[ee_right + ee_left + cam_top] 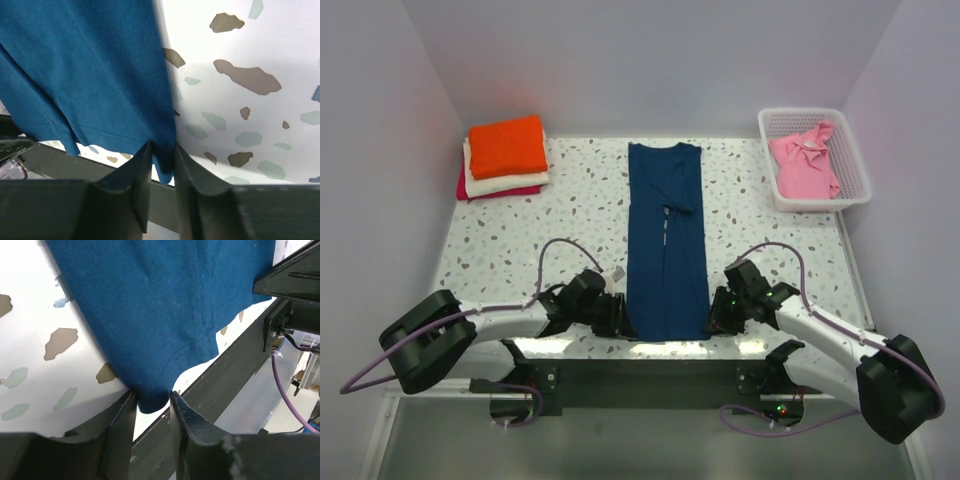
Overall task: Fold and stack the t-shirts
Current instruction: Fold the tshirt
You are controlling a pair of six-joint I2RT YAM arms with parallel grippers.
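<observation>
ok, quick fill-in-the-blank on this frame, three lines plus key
The left gripper and right gripper each pinch a near corner of the ____ t-shirt.
The ____ t-shirt lies in the basket.
The folded stack is topped by the ____ t-shirt.
Missing: navy; pink; orange.
</observation>
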